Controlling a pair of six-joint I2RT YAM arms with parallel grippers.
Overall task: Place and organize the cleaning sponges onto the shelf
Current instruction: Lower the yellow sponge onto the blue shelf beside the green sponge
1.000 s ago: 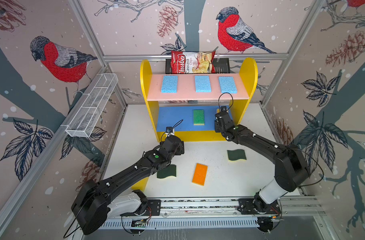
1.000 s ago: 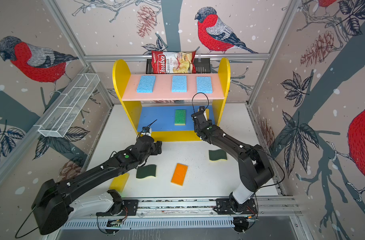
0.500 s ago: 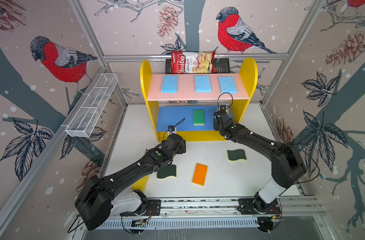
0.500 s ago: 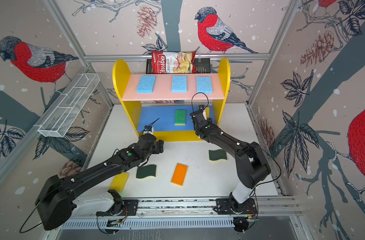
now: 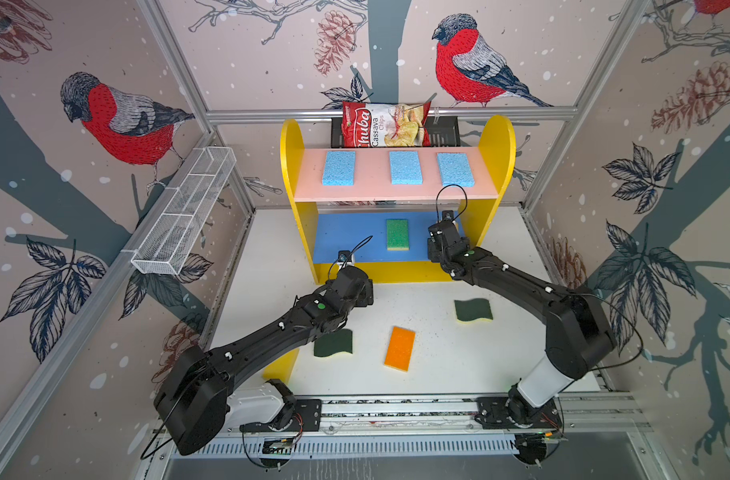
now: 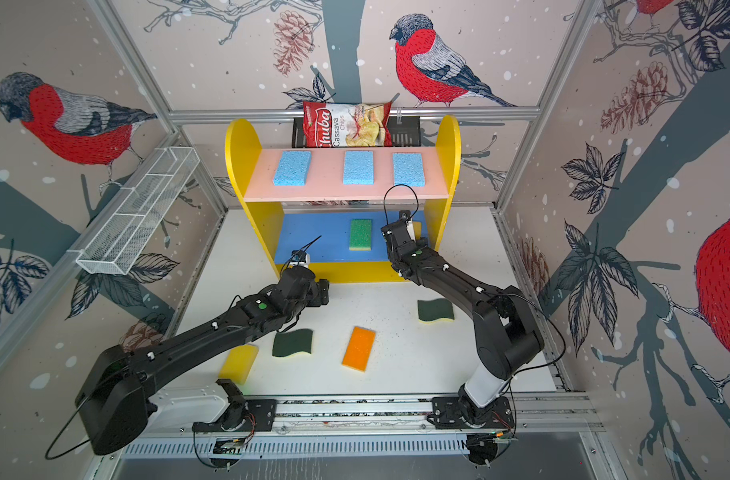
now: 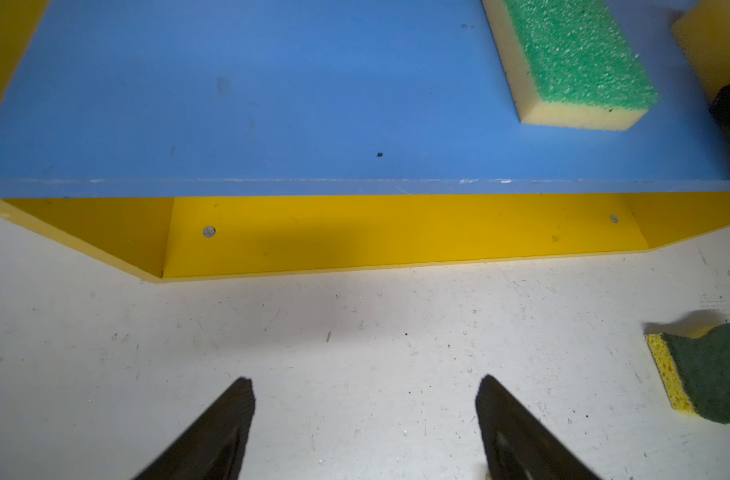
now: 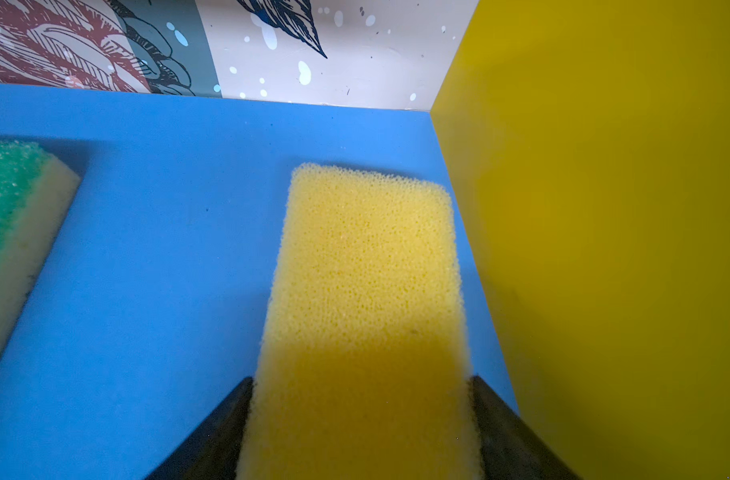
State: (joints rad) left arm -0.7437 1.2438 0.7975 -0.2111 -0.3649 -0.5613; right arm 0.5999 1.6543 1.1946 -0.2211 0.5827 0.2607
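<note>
Yellow sponge [image 8: 363, 270] sits on the shelf's [image 5: 496, 141] blue board [image 8: 168, 249]. My right jaws flank it, grip unclear; left jaws apart, empty.

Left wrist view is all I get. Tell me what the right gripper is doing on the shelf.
Observer: The right gripper has a yellow sponge between its jaws, low over the blue board, beside the yellow side panel. Whether it is gripped or just resting there, I cannot tell.
Operator: Report what is above the blue board.
Observer: Three blue sponges lie in a row on the pink board.
Operator: List the sponges not yet shelved.
Observer: On the table: an orange sponge, two wavy sponges, and a second yellow sponge at the near left.
</note>
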